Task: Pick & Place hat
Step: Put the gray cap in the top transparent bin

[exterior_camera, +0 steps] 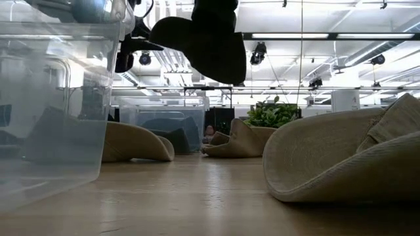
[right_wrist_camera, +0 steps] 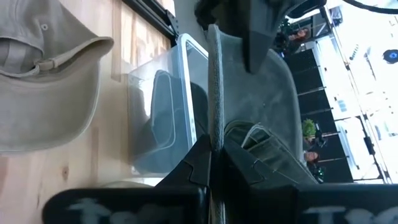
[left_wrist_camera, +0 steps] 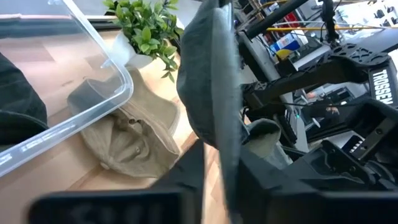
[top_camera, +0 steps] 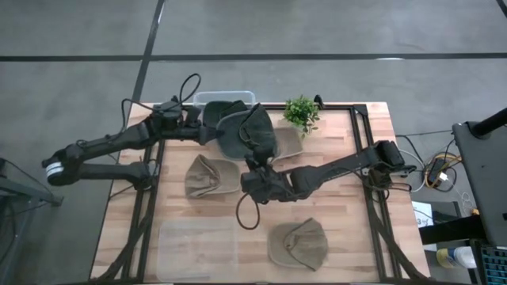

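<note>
Wooden tabletop strewn with tan hats, and up above it the dark hat hangs between both claws, left gripper and right gripper (right clamped on fabric, left still closing), clear bin just behind it, nearer the left arm.

Left pincer: dark fingers closing on the edge of a dark grey hat, held edge-on, off the tabletop. Clear plastic bin beside it, rim near the hat; dark fabric inside. Tan cap lying on the wood, partly behind the bin's corner. Potted green plant just beyond the cap. Other arm, dark, behind the hat.
</note>
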